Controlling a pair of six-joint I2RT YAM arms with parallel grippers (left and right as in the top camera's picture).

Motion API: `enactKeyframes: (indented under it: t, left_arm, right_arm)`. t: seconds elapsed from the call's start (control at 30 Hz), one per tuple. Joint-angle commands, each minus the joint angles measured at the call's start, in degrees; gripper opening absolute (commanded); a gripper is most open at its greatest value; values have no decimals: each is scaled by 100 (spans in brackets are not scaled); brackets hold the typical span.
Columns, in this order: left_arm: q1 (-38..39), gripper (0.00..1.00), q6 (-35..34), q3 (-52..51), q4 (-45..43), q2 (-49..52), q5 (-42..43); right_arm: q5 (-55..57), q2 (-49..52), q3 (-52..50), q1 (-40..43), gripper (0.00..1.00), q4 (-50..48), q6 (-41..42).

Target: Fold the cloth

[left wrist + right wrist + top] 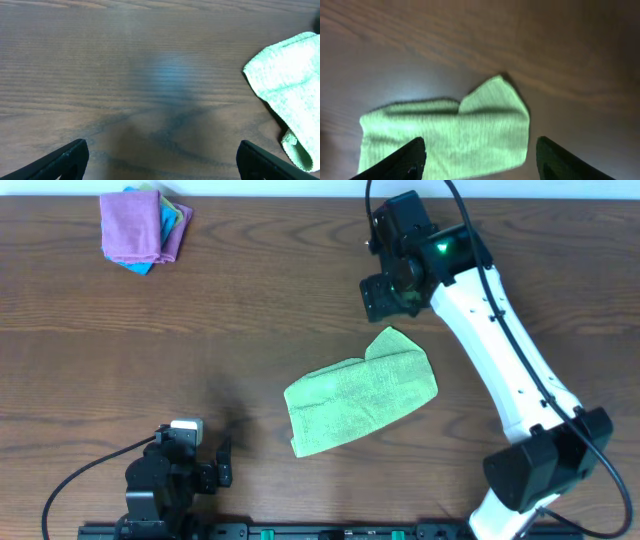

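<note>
No readable text, number, brand or label in any view. Surface of cloth (360, 390) plain lime green, no print legible. White shell of right arm (500, 350) carries no legible marking. Only sign: small green light (441, 248) lit near its wrist, no characters.

The cloth (360, 392) lies folded on the tabletop (200, 330). The right end effector (385, 298) hovers near its far corner.

Overhead is evenly lit and sharp. The left wrist view is soft, with bluish glare on the worktop (165, 75); the right wrist view is dim, blurred, shadow edging the cloth (470, 135).
</note>
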State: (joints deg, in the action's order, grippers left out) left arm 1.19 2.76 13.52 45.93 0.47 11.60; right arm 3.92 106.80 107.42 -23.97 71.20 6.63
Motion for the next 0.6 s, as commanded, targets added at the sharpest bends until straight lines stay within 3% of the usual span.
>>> enactKeyframes:
  t: [0.0,0.2,0.3,0.57]
  left_arm:
    - [13,96,-2,-22,79,-26,0]
    - [13,96,-2,-22,79,-26,0]
    - [13,96,-2,-22,79,-26,0]
    - [11,96,-2,-22,79,-26,0]
  right_arm:
    - [205,61,-317,-33,74,-216,-763]
    - [391,577,-778,85,70,-662,-1650]
    - [470,970,-800,227,61,-756,-1705]
    - [579,1615,-804,673,55,-695,-1709]
